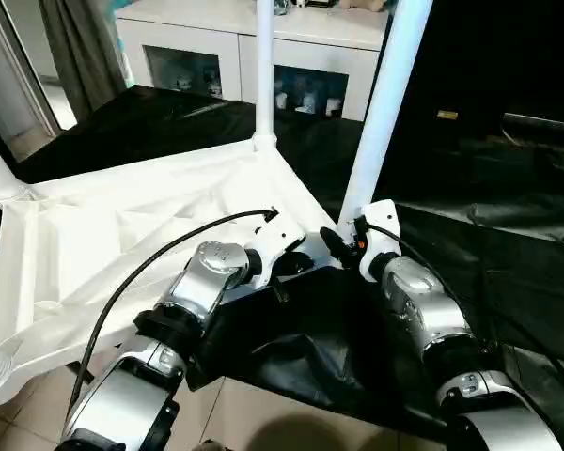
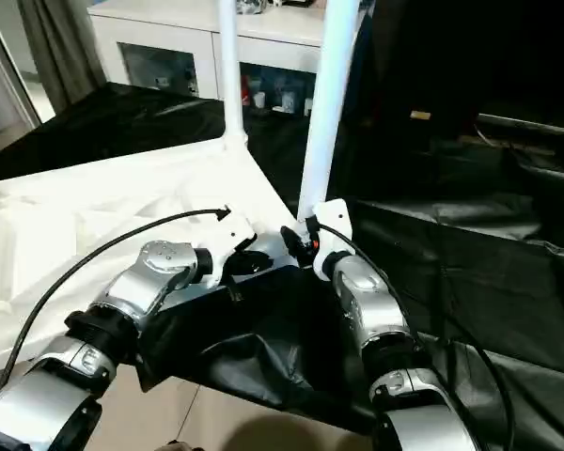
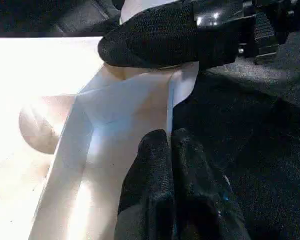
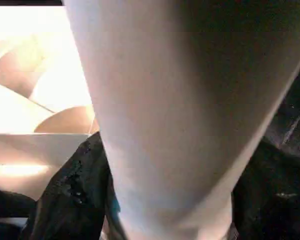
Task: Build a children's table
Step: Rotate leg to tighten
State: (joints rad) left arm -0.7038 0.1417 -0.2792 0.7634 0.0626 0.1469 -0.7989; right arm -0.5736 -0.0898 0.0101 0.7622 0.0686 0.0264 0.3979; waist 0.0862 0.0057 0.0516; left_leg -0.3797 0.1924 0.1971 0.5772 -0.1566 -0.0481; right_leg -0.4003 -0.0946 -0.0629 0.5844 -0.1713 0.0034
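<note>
Table leg (image 1: pixel 383 113), seemingly within right hand (image 1: pixel 346 237)

This looks like a room in a home or a home-like test room. At twelve o'clock, past the work surface, stands a white cabinet (image 1: pixel 254 47) with glass doors, small objects lined up behind the panes. At eleven o'clock a grey curtain (image 1: pixel 80 47) hangs to the floor. Pale floor tiles (image 1: pixel 263 413) show at six o'clock. The work surface is draped in a black cloth (image 1: pixel 470 235), spreading toward three o'clock, more like a staged setup than daily living.
</note>
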